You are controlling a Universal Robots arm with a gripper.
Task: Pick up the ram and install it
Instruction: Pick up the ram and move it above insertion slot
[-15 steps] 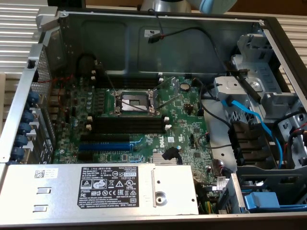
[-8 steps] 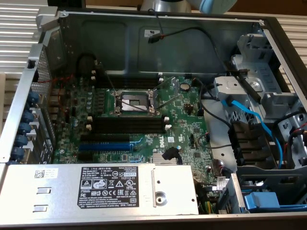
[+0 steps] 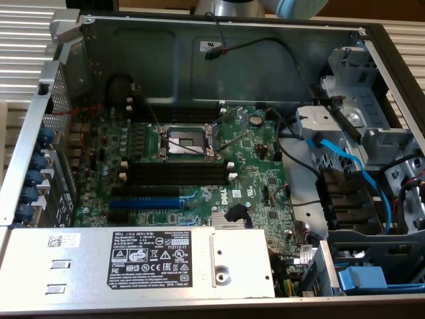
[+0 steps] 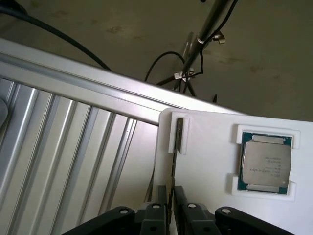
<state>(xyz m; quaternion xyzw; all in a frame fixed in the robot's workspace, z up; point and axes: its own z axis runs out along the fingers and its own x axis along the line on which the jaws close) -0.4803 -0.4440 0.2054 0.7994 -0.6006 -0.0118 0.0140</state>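
at the white plastic holder (image 4: 210,147) we find the black gripper (image 4: 172,196), fingers (image 4: 159,208) spread astride the thin dark-edged ram stick (image 4: 179,133); unlifted, uninstalled.

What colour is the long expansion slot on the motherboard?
The expansion slot is blue, clearest in the exterior view.

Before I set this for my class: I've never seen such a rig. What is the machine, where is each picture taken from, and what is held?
The machine is one robot arm ending in a gripper, a clamp. The exterior view comes from a camera off the arm, looking into an open computer case with a green motherboard and black memory slots. The wrist view rides on the arm. There the ram, a thin stick seen edge-on, stands in a white holder beside a processor chip. The gripper straddles the ram; whether it grips yet, I cannot tell.
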